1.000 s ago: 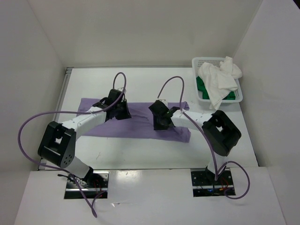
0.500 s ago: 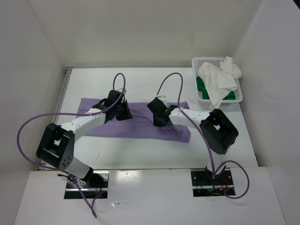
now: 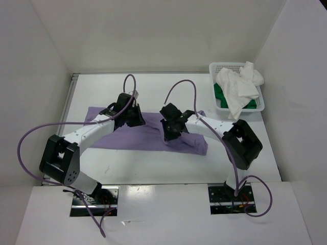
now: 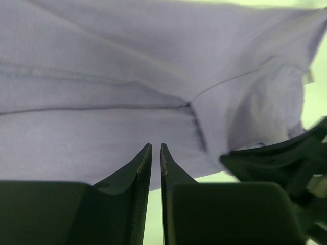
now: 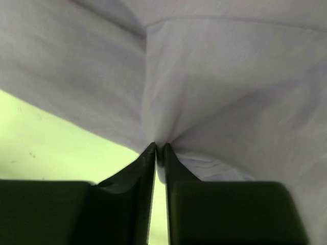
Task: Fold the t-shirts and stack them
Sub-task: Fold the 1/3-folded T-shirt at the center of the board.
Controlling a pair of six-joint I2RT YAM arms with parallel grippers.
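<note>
The lavender t-shirt point(image 3: 153, 139) lies spread across the middle of the table. My left gripper point(image 3: 136, 119) is over its upper middle. In the left wrist view the gripper point(image 4: 156, 147) has its jaws nearly together over the shirt point(image 4: 127, 66) near its edge, with nothing held in the narrow gap. My right gripper point(image 3: 168, 132) is shut on a pinched fold of the shirt point(image 5: 230, 76), with creases running into the tips point(image 5: 159, 147). The white t-shirt point(image 3: 237, 89) drapes over the basket. The green t-shirt point(image 3: 218, 94) lies under it.
The white perforated basket point(image 3: 263, 104) stands at the back right corner. White walls enclose the table on three sides. The right gripper's dark body point(image 4: 276, 158) shows close beside my left fingers. Purple cables loop above both arms.
Both grippers have risen a little. The right gripper has also shifted left, closer to the left one, and the cloth between them has bunched slightly.
</note>
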